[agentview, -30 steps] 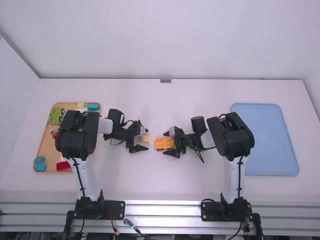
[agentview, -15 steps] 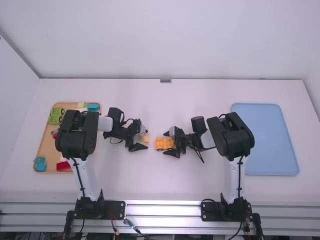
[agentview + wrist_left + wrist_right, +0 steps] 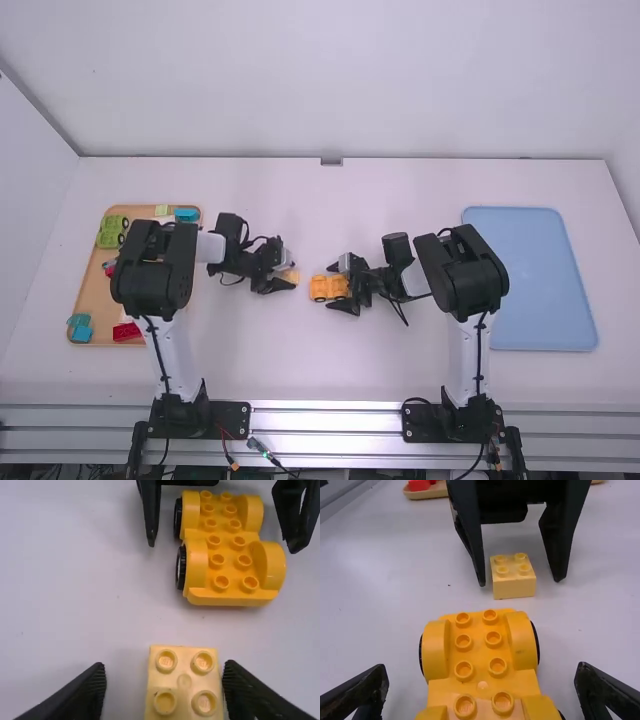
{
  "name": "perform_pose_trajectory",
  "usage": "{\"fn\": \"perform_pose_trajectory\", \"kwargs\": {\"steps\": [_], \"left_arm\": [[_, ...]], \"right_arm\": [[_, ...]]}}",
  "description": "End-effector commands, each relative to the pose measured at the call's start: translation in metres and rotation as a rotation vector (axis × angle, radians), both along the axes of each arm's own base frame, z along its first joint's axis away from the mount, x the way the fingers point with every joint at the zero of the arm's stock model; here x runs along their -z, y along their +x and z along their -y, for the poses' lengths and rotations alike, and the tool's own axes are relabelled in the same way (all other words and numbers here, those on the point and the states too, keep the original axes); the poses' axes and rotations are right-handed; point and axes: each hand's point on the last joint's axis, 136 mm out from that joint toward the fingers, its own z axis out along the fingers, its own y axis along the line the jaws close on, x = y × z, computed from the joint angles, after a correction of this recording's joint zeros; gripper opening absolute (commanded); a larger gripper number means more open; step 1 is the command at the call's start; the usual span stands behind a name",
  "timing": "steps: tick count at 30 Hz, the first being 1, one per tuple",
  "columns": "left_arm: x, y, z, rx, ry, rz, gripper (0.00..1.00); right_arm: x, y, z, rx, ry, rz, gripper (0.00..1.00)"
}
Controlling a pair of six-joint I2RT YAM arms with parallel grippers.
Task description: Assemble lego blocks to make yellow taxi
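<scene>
In the high view my left gripper [image 3: 289,273] is at a pale yellow block [image 3: 290,279] on the table. The left wrist view has this gripper [image 3: 162,685] open, narrowly, around the block [image 3: 184,681]; one finger is close against it, and a gap lies on the other side. Just right of it in the high view, my right gripper [image 3: 338,288] stands around the orange-yellow wheeled base [image 3: 322,288]. The right wrist view has that gripper [image 3: 481,685] open, wide of the base [image 3: 480,655] on both sides. The base's studs face up.
A wooden tray [image 3: 90,290] at the left holds a green wheeled piece [image 3: 110,232], teal blocks [image 3: 82,333] and a red block [image 3: 127,331], partly under the left arm. A blue tray [image 3: 530,280] lies at the right.
My left gripper's fingers have drawn closer together around the pale yellow block, which sits slightly turned. The right arm and the wheeled base have stayed still.
</scene>
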Motion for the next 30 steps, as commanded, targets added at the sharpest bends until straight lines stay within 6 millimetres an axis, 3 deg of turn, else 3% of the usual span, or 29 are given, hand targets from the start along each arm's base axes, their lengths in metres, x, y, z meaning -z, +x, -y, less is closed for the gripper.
{"fn": "perform_pose_trajectory", "kwargs": {"steps": [1,10,16,25,30], "left_arm": [[0.023,-0.019,-0.006,-0.025,0.077,-0.091,0.55],[0.023,-0.017,-0.008,-0.048,0.076,-0.109,0.33],[0.016,-0.015,-0.006,-0.107,0.073,-0.168,0.31],[-0.012,-0.010,-0.005,-0.153,0.053,-0.097,0.16],[-0.016,-0.021,-0.005,-0.163,0.044,-0.082,0.14]], "right_arm": [[-0.001,0.002,-0.001,-0.007,0.013,-0.005,0.97],[-0.001,0.003,-0.001,-0.006,0.012,-0.005,0.97],[-0.001,0.003,-0.001,-0.007,0.012,-0.004,0.97],[-0.001,0.003,-0.001,-0.007,0.013,-0.003,0.97],[-0.001,0.002,-0.001,-0.007,0.012,-0.005,0.97]]}}
